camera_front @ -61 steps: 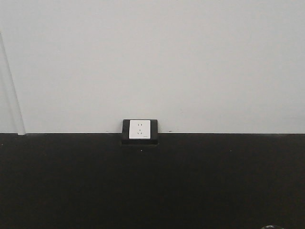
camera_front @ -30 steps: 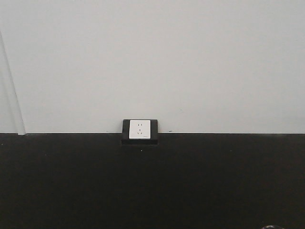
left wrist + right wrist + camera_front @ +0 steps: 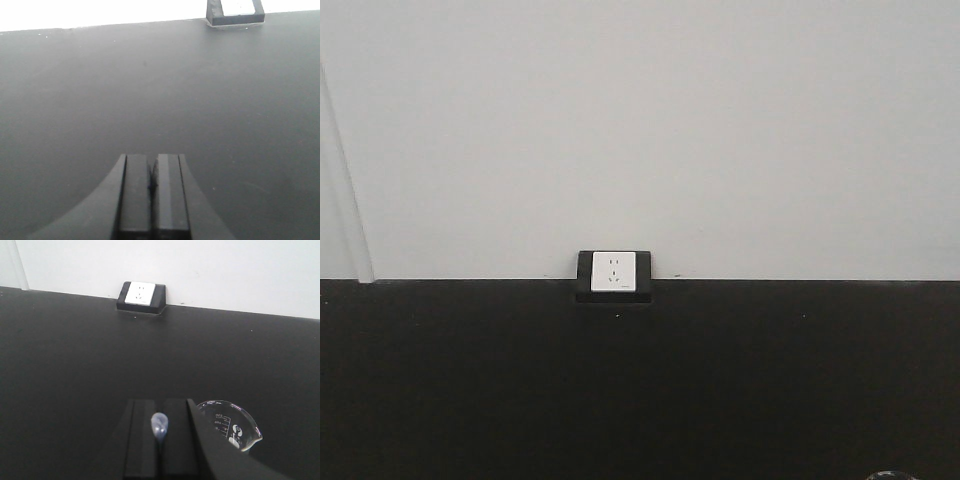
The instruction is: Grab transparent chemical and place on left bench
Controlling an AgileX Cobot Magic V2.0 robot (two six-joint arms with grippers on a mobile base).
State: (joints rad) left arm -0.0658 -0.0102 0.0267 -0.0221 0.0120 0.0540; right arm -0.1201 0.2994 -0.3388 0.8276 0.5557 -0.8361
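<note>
One second on, the front view is unchanged: socket (image 3: 613, 272) at the wall (image 3: 640, 120), only the rim of the beaker (image 3: 892, 476) at the bottom edge, so the grab has not begun. Left wrist: the left gripper (image 3: 152, 185) is pinched closed, empty, over the bench (image 3: 100, 90). Right wrist: the right gripper (image 3: 160, 432) is also closed and empty, with the beaker just to its right.

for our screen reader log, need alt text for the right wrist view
A clear glass beaker with printed graduations stands on a black bench, beside the right tool, whose jaws are closed. A power socket sits against the white wall behind.
</note>
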